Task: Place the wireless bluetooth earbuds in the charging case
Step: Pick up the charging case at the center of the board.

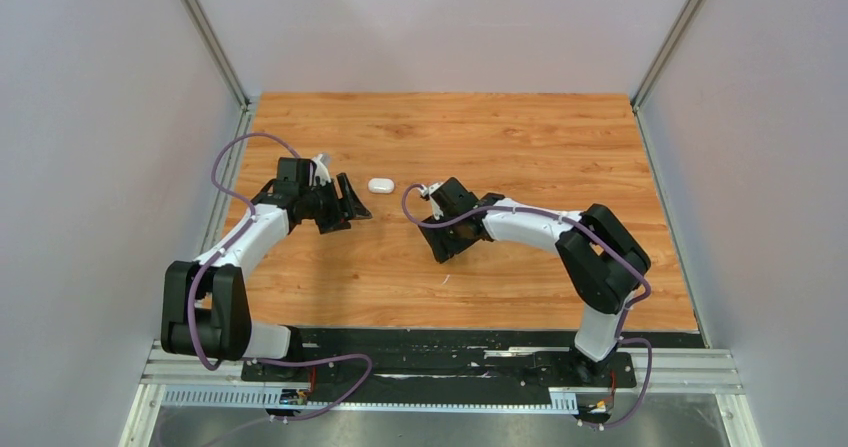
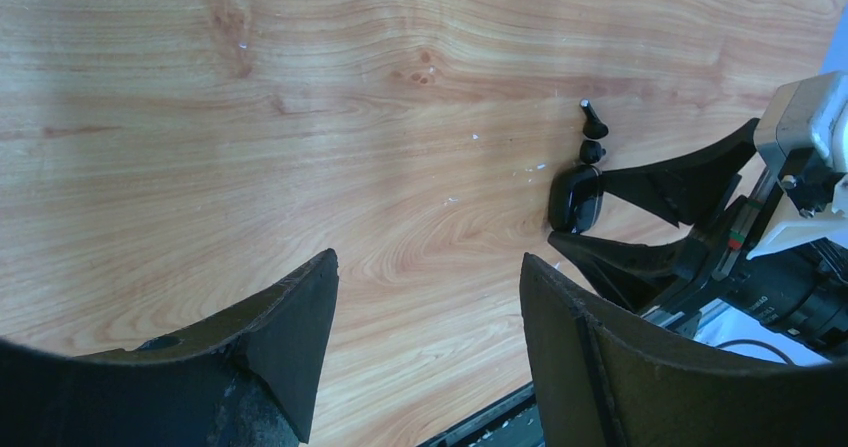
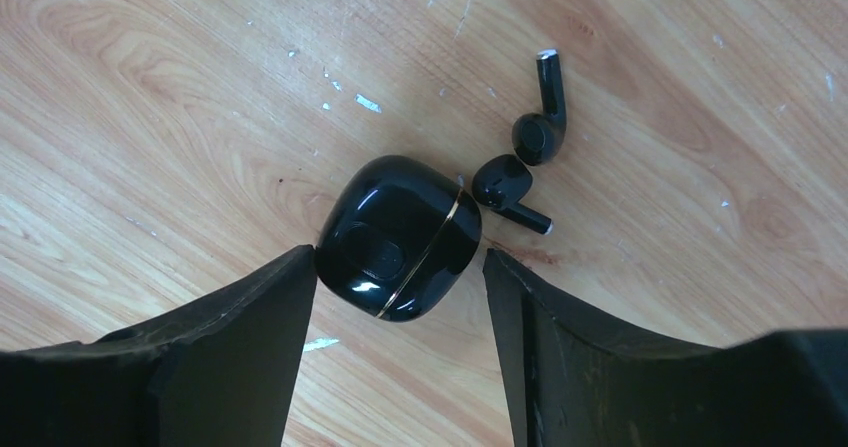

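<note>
**Black case between spread right fingers**

From above, a white case (image 1: 380, 185) lies on the worktop (image 1: 520, 127) between the arms. In the left wrist view, the left fingers (image 2: 290, 332) are spread and hold nothing. In the right wrist view, the right fingers (image 3: 250, 337) are spread on both sides of the closed black charging case (image 3: 400, 237). Two black earbuds (image 3: 508, 187) lie just beside it.

Had plenty of bare table (image 2: 250, 117) ahead of the left gripper (image 2: 428, 259), jaws wide. Straddled the black case (image 3: 400, 237) with the right gripper (image 3: 398, 257), tight on one side, looser on the other. Met two black earbuds (image 3: 503, 182) crowding just beyond the case. Spotted a white case (image 1: 380, 185) lying between both arms.
</note>
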Controlling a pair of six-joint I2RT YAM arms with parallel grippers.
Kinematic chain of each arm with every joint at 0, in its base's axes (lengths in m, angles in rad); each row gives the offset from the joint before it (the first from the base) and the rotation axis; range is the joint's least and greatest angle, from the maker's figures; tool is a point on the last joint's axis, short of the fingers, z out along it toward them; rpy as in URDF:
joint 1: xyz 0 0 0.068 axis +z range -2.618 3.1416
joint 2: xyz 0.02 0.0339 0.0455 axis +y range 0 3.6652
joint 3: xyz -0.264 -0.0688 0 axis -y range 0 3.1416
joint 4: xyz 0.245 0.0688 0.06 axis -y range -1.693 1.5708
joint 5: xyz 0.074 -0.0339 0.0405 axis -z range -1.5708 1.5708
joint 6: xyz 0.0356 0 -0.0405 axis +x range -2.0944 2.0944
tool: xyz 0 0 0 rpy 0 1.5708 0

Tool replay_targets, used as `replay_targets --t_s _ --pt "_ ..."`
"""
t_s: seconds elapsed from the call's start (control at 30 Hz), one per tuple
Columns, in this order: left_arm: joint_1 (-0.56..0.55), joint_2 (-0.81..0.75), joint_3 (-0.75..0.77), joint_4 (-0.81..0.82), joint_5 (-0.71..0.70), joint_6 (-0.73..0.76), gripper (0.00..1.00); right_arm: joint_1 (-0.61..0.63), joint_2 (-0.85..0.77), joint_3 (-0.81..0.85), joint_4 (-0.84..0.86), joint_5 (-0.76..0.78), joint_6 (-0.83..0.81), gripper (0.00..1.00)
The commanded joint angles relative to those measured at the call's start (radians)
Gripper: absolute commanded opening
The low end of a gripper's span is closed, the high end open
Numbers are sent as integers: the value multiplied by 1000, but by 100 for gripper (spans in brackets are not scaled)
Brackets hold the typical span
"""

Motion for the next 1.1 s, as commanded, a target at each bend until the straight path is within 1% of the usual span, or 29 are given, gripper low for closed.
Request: replay_targets --t_s 0.0,0.03,0.1,0.23,0.33,0.37,0.4,0.43,0.53,0.6,0.63,0.67,0.7,0.73,0.83,0.9,1.0,1.07 --pt "-8 -4 6 29 12 -10 73 -8 45 39 -85 24 71 68" --pt "-9 -4 6 28 11 -10 73 -6 52 45 -90 30 88 69" --pt "-9 -6 5 28 10 -12 73 -6 75 62 -104 29 123 67" --pt "-9 -3 5 28 15 -11 73 -4 110 91 -126 31 142 68" --pt "-9 3 5 27 18 -11 73 -7 113 89 -135 71 158 65" --pt "-9 4 6 27 20 -11 73 -8 109 87 -136 75 160 62" --pt "-9 9 7 27 21 -10 73 -8 106 83 -135 76 161 55" --pt "-9 12 8 26 23 -10 73 -8 102 79 -136 77 161 50" --pt "-10 30 16 26 32 -9 73 -10 82 51 -138 84 158 43" --pt "-14 42 23 25 37 -4 73 -12 67 21 -138 75 140 35" --pt "-16 46 24 31 45 -1 73 -13 49 6 -133 64 112 29" --pt "-21 47 25 36 55 2 73 -14 32 -10 -125 51 75 20" --pt "-25 47 24 50 60 4 73 -14 13 -26 -111 29 30 9" --pt "-34 46 24 58 73 11 73 -14 -10 -40 -96 -3 -21 1" --pt "-53 42 17 133 121 23 73 -12 -83 -64 -83 -41 -184 0" --pt "-69 47 7 210 196 37 73 -12 -138 -91 -51 -82 -315 0" --pt "-108 69 -3 312 340 69 72 -12 -242 -170 48 -130 -480 0" --pt "-135 92 -4 373 405 85 72 -12 -329 -238 141 -186 -587 0"
